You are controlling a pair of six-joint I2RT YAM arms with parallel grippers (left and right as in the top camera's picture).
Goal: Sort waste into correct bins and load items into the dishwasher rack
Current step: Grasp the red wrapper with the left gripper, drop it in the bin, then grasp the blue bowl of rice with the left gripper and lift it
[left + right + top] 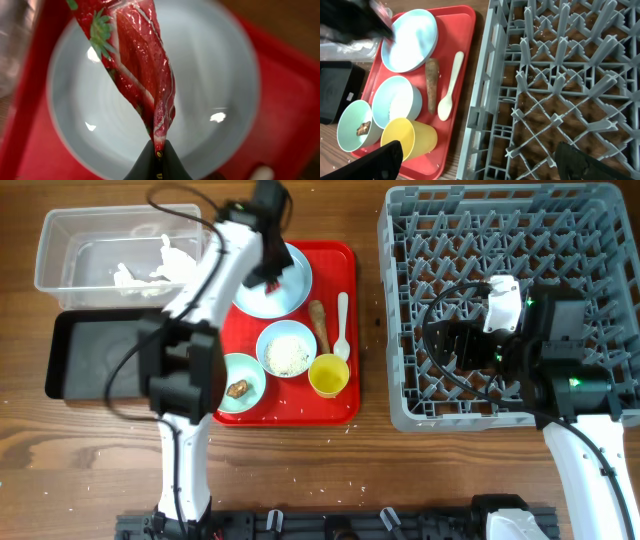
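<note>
My left gripper (159, 152) is shut on the tip of the red snack wrapper (137, 65), which hangs over the pale-blue plate (215, 75) on the red tray (340, 260). The tray also holds the whitish bowl (288, 350) with rice, the mint-green bowl (248, 375) with the brown lump (237, 389), the yellow cup (328, 375), the white spoon (342, 325) and the brown stick (320, 325). White tissue (150, 270) lies in the clear tub (60, 250). My right gripper (480, 165) is open and empty over the grey rack (500, 220).
The black tray (90, 355) sits in front of the clear tub, left of the red tray. A strip of wooden table separates the red tray from the rack. Rice grains are scattered on the wood by the tray.
</note>
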